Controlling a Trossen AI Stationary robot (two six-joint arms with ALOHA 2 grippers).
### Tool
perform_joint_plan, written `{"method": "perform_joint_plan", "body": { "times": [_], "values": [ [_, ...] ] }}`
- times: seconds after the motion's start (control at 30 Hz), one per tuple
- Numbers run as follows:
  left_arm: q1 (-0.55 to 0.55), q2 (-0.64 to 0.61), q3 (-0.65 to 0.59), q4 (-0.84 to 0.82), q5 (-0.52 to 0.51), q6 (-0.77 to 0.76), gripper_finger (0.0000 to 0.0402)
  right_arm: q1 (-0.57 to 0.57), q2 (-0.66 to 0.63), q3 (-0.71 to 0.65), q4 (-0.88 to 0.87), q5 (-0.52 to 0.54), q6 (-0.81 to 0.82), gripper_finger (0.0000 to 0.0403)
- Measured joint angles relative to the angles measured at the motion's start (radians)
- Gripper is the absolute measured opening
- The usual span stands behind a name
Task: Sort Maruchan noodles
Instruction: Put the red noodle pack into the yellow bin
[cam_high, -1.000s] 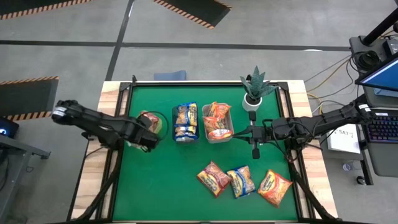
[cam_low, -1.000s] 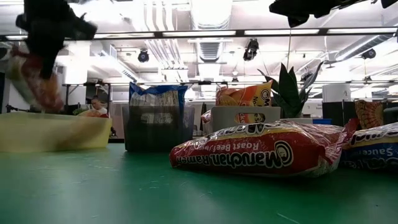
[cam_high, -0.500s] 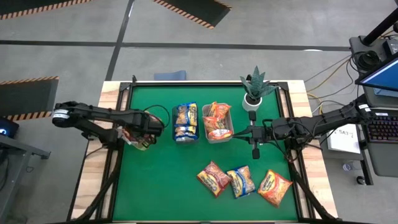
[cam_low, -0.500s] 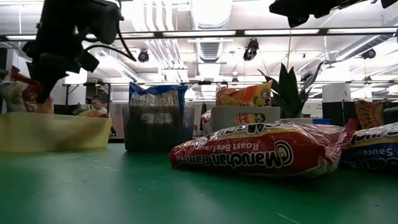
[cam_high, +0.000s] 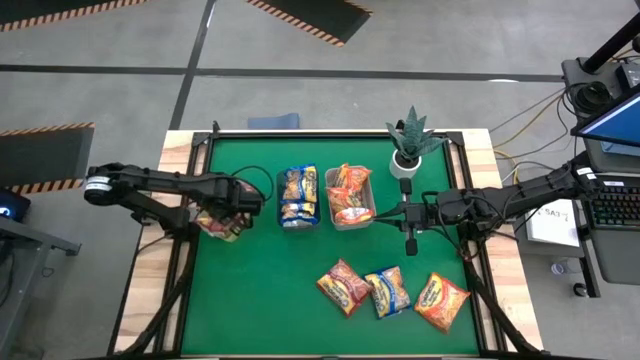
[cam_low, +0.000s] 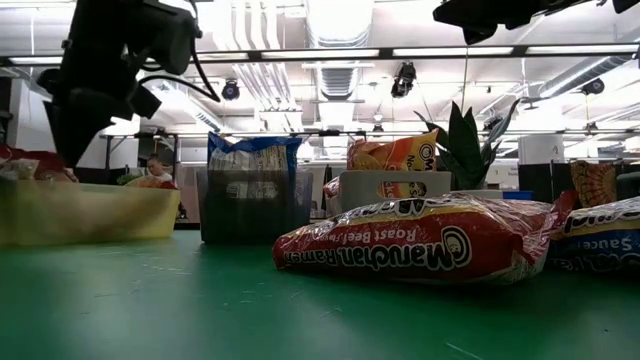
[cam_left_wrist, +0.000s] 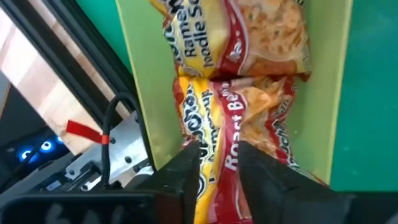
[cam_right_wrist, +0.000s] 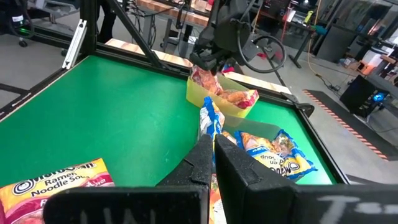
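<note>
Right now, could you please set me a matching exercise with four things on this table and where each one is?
Things:
1. left gripper
2. right gripper
3. potted plant
4. blue-and-yellow packet

Places:
A. far edge of the green mat, on the right side
B. over the yellow-green bin at the mat's left side
C. on the mat, between two red packets in the near row
D. above bare mat, right of the grey bin

Pairs: 1-B, 2-D, 3-A, 4-C
</note>
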Motion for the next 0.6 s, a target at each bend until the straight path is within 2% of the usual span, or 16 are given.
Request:
{"method": "perform_joint_plan", "body": {
  "times": [0.07, 0.17, 0.3, 0.43, 0.6],
  "values": [
    [0.0, 0.0, 0.0, -0.007, -0.011, -0.01, 0.0105, 0.0, 0.0, 0.0, 0.0, 0.0, 0.0, 0.0009],
    [0.0, 0.0, -0.001, -0.002, -0.097, -0.036, 0.0121, 0.0, 0.0, 0.0, 0.0, 0.0, 0.0, 0.0009],
    [0.0, 0.0, -0.004, 0.061, -0.198, -0.046, 0.0121, 0.0, 0.0, 0.0, 0.0, 0.0, 0.0, 0.0009],
    [0.0, 0.0, -0.039, 0.089, -0.19, -0.053, 0.0106, 0.0, 0.0, 0.0, 0.0, 0.0, 0.001, 0.0009],
    [-0.009, -0.001, -0.134, 0.146, -0.11, -0.097, 0.0083, 0.0, 0.0, 0.0, 0.0, 0.0, 0.002, 0.0009]
  ]
}}
